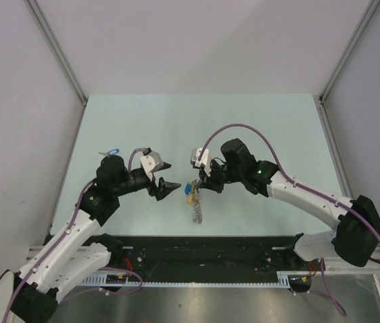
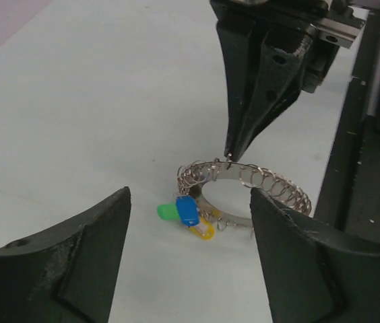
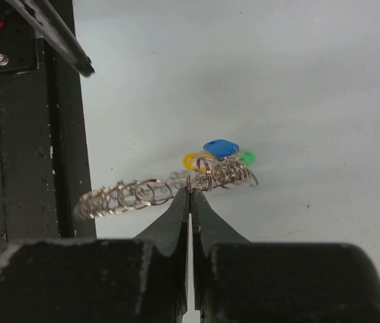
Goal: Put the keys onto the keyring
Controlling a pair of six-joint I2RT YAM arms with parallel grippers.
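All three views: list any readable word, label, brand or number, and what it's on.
None can be read.
The keyring, the keys, the left tool and the right tool show no print.
Any marking on the black rail is too small to tell.

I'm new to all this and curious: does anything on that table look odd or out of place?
Mostly no. The right tool pinches the rim of the keyring, with the keys bunched at one end. One small blue thing sits apart, beside the wrist of the left arm; it is too small to identify.
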